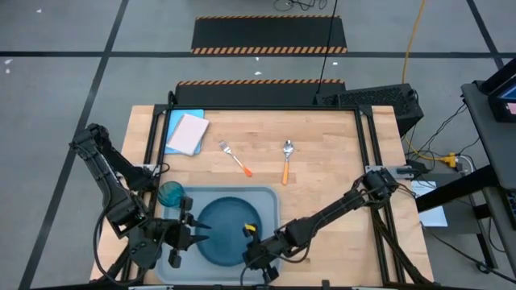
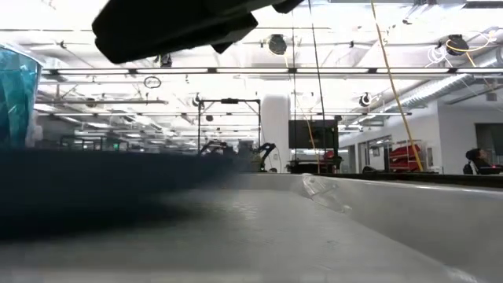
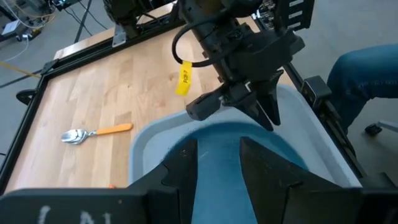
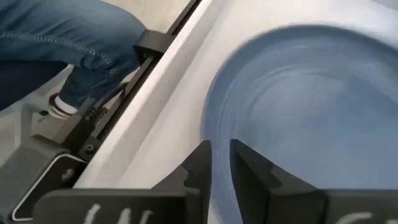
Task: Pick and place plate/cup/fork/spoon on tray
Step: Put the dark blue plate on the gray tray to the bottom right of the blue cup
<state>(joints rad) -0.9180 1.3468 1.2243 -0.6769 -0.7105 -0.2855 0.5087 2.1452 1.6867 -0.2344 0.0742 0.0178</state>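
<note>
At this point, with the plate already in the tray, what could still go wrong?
The right gripper sits low at the plate's rim; lifting away carelessly could drag or tip the plate. The left gripper hangs over the tray's left side, close enough for the arms to clash. The cup stands at the tray's corner, where a swing could knock it.

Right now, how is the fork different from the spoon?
The fork has tines and a red-orange handle; the spoon has a round bowl and a lighter orange handle. The fork lies slanted, while the spoon lies nearly straight, its bowl away from the tray. The fork is left of the spoon. Both rest on the wooden table, not yet on the tray.
</note>
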